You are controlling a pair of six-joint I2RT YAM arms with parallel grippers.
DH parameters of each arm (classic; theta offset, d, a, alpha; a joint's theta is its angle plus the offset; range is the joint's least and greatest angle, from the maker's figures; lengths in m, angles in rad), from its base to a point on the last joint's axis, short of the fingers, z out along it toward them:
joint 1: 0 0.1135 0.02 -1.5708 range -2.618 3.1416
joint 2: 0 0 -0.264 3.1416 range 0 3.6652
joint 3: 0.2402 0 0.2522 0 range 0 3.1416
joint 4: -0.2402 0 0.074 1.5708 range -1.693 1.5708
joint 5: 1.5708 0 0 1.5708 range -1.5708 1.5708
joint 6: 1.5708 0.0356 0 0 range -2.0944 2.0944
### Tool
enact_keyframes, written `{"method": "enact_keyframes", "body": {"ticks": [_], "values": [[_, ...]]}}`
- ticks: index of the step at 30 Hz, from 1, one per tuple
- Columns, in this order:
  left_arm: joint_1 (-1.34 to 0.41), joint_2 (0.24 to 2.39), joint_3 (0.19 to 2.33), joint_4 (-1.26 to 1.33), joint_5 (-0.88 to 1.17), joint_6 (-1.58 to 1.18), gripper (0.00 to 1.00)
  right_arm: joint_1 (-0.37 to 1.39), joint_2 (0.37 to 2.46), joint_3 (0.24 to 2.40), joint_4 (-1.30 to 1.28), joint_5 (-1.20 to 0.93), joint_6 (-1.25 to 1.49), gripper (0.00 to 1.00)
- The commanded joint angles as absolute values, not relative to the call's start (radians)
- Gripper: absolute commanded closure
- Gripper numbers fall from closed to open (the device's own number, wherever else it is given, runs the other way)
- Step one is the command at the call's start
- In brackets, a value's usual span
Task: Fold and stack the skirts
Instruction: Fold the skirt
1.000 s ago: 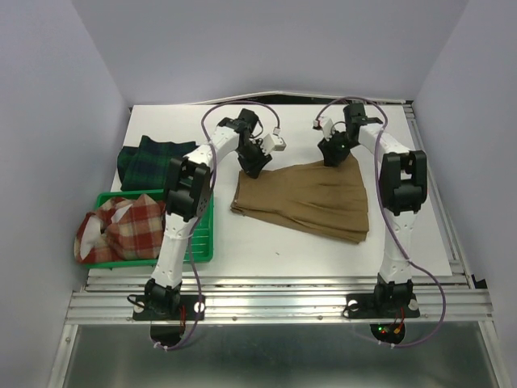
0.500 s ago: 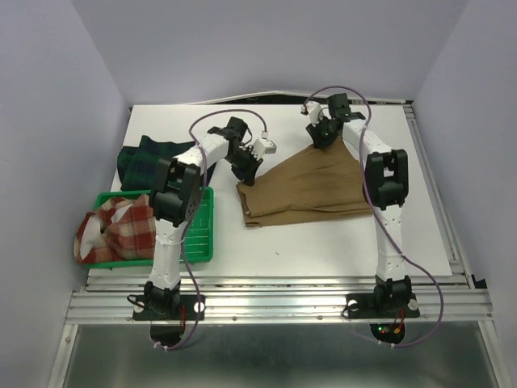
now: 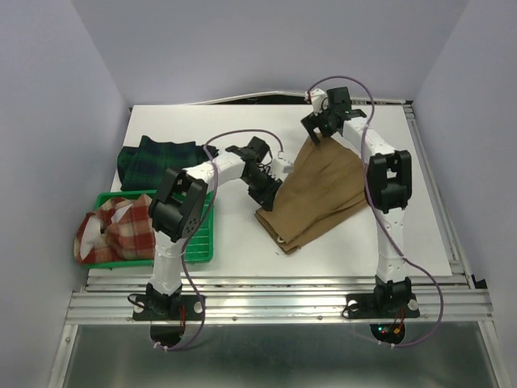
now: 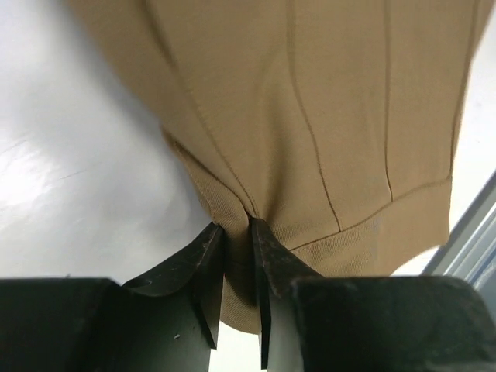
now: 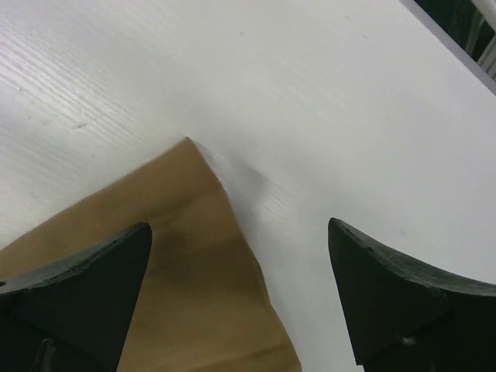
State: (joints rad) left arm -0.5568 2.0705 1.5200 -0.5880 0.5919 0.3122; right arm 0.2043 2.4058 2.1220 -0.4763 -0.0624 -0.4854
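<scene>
Robot lab cell: plain walls [image 3: 56,89], alu rail base [image 3: 275,306].

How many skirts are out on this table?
3. A tan pleated skirt lies mid-table, a dark tartan skirt sits at the far left, and a red plaid skirt is heaped in the green tray. More could hide underneath.
</scene>
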Motion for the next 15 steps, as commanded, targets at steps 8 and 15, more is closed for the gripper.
{"method": "enact_keyframes", "body": {"ticks": [8,15], "values": [[-0.626,1.846,1.414,-0.577,0.371,0.567,0.57,0.028,2.091,1.995,-0.903,-0.178,-0.162,0.00],[-0.592,1.819,1.405,-0.476,0.270,0.584,0.51,-0.052,1.994,1.682,-0.979,-0.322,-0.049,0.01]]}}
